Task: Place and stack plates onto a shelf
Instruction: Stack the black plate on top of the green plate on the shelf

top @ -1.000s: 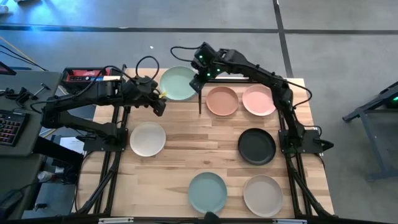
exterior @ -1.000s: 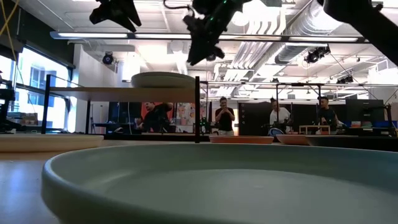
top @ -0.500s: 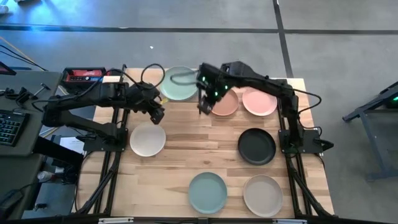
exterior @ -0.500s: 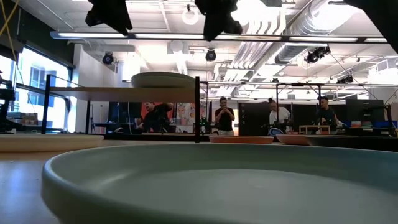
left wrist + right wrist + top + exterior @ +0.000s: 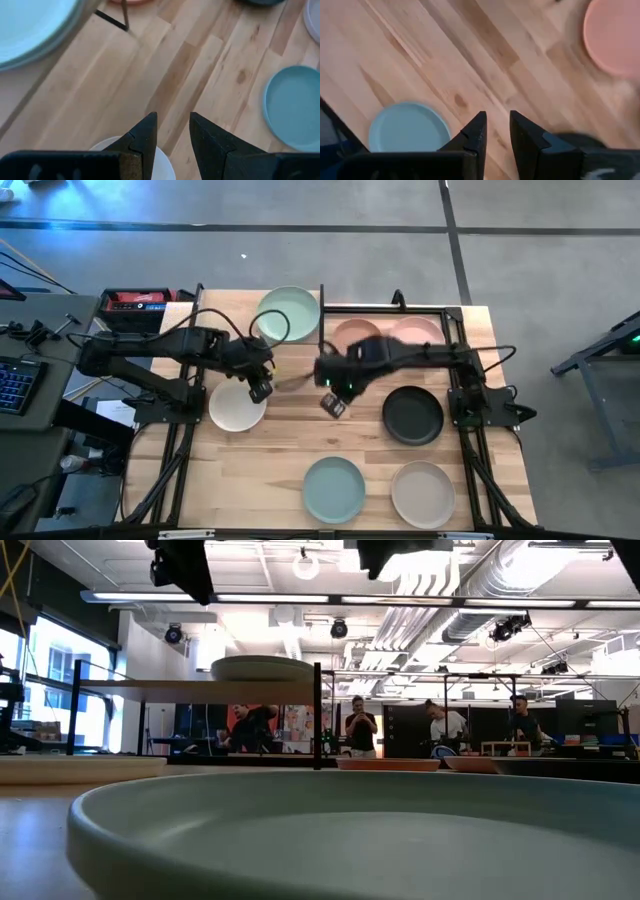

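Observation:
On the shelf [image 5: 232,298] at the table's far left sits a pale green plate [image 5: 288,314], which the low view shows as a plate [image 5: 262,668] on the raised board [image 5: 180,686]. My left gripper [image 5: 262,388] hovers above the right edge of the white plate [image 5: 235,405], its fingers a little apart [image 5: 171,117] and empty. My right gripper [image 5: 333,404] hangs over bare wood at the table's middle, open a little [image 5: 496,116] and empty. Flat on the table are the salmon plate [image 5: 352,338], pink plate [image 5: 418,332], black plate [image 5: 412,416], teal plate [image 5: 333,489] and beige plate [image 5: 422,494].
The shelf's black post [image 5: 113,20] stands beside the salmon plate. The right arm reaches across the salmon and pink plates and hides part of each. Bare planks lie between the white and black plates. People stand in the room beyond the table [image 5: 360,728].
My right gripper has drawn back from the pale green plate at the shelf's right end, moving toward the near edge to the table's middle. My left gripper has moved from beside the shelf toward the near edge and now hangs over the white plate. No plate has moved.

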